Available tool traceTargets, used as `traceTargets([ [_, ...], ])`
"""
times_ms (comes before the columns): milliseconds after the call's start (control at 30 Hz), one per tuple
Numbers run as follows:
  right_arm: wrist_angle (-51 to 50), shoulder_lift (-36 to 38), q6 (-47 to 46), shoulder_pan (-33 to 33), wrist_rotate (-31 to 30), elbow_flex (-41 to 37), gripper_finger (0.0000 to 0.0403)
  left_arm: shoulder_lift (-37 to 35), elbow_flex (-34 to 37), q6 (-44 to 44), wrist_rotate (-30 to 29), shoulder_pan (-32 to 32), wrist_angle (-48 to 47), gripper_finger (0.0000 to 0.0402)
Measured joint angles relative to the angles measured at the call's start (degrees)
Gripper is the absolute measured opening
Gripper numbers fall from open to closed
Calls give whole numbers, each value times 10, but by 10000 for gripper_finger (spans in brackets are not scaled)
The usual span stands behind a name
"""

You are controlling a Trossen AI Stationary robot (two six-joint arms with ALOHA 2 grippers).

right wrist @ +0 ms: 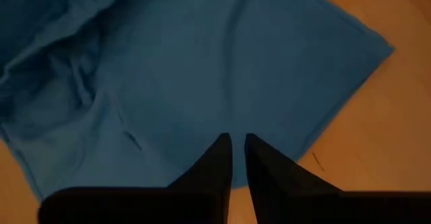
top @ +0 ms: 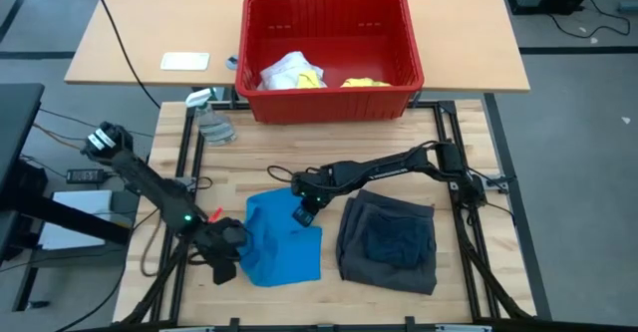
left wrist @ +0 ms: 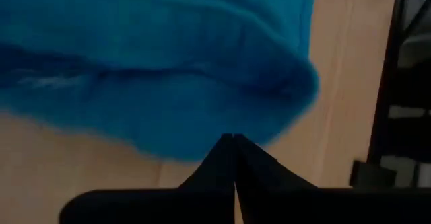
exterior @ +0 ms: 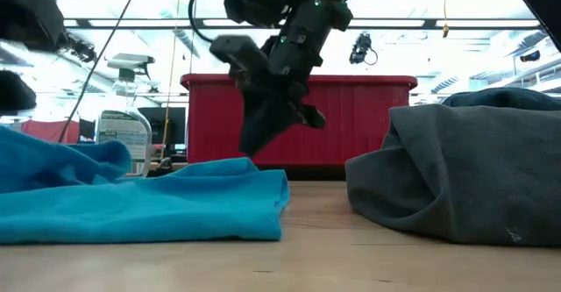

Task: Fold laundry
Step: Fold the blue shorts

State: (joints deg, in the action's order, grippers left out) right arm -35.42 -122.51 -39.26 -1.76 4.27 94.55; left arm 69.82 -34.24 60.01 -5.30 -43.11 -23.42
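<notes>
Two hands at blue piece (top: 282,247), flat on bench (top: 459,143) for folding | left hand (top: 225,263) clenched at its near-left edge | right hand (top: 304,213) above far edge, fingers nearly together, holding nothing | grey shorts (top: 388,242) folded beside.

Light wooden table (top: 464,143) — carrying bright blue piece (top: 282,247), folded dark grey shorts (top: 389,242), red basket (top: 329,53), spray bottle (top: 211,123).
</notes>
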Motion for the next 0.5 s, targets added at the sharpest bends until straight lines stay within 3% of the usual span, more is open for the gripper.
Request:
traceTargets([
  [167,-20,-1,3,-1,1,0,51,-71,0,61,-69,-32,-78,4],
  [267,-14,1,4,-9,5,0,51,-96,0,71,-122,-37,-71,4],
  [367,8,3,5,-12,14,0,51,-94,0,31,-199,-11,-6,4],
  [500,25,-2,1,-11,15,0,51,-64,-1,-61,-209,56,84,4],
])
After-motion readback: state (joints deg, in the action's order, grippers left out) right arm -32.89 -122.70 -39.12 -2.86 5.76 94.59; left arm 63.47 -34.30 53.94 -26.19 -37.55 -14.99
